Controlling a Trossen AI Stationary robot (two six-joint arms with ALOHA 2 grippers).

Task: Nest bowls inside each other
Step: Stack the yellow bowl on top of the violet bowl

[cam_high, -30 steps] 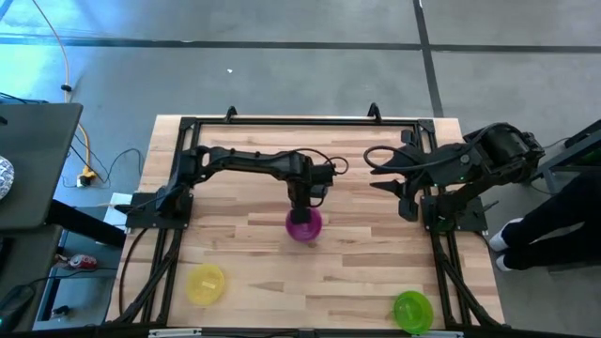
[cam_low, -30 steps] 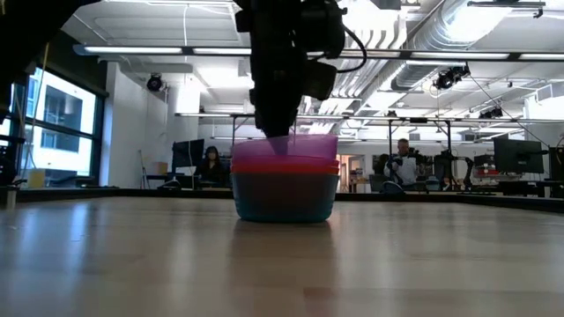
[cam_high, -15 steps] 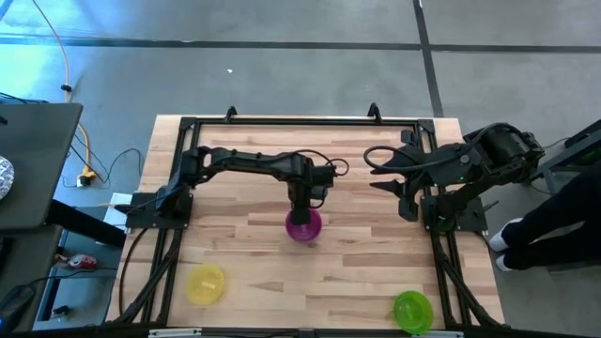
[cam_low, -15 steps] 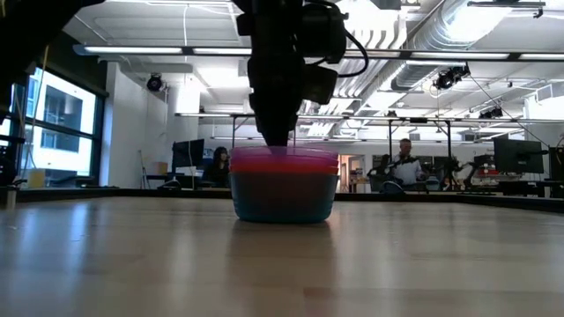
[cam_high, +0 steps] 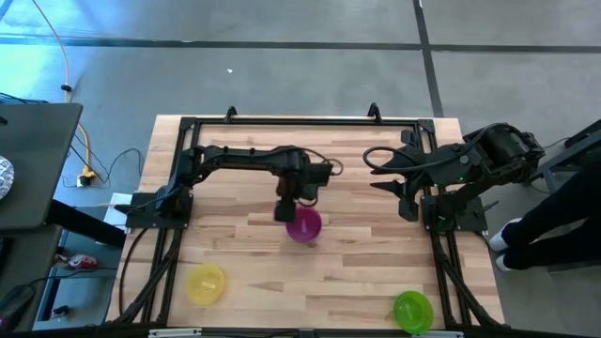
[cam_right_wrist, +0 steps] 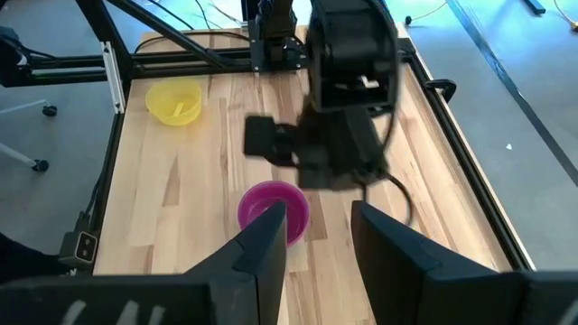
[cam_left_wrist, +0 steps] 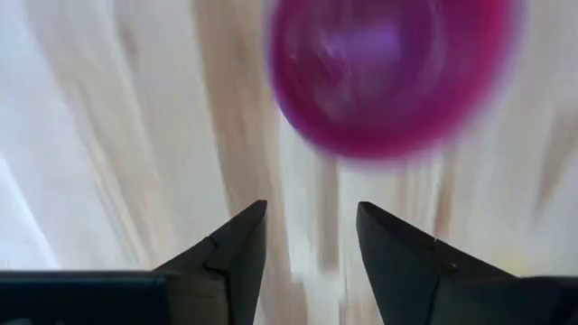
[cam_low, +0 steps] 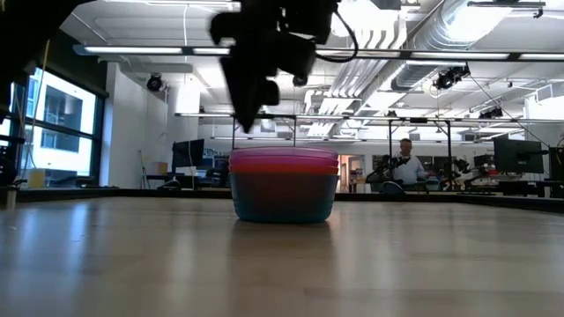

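A stack of nested bowls [cam_high: 304, 226] stands by its base on the middle of the table. The low view shows the stack [cam_low: 284, 185] with a purple rim on top, a red band under it and teal below. My left gripper [cam_high: 285, 210] hangs open just to the stack's left and above it [cam_low: 246, 121], touching nothing; its wrist view shows the purple bowl [cam_left_wrist: 388, 72] beyond the fingertips. A yellow bowl [cam_high: 206, 284] sits near left and a green bowl [cam_high: 412, 310] near right. My right gripper [cam_high: 376, 174] waits open at the far right.
A black frame [cam_high: 300, 122] runs along the table's far edge and down both sides. Bare wood lies between the stack and the two single bowls. The right wrist view shows the left arm [cam_right_wrist: 348, 99] above the purple bowl [cam_right_wrist: 273, 212], with the yellow bowl [cam_right_wrist: 174, 99] beyond.
The purple bowl has sunk from a raised, tilted stand down into the stack and now sits level. My left gripper has let go of it, risen clear and swung toward the table's left edge.
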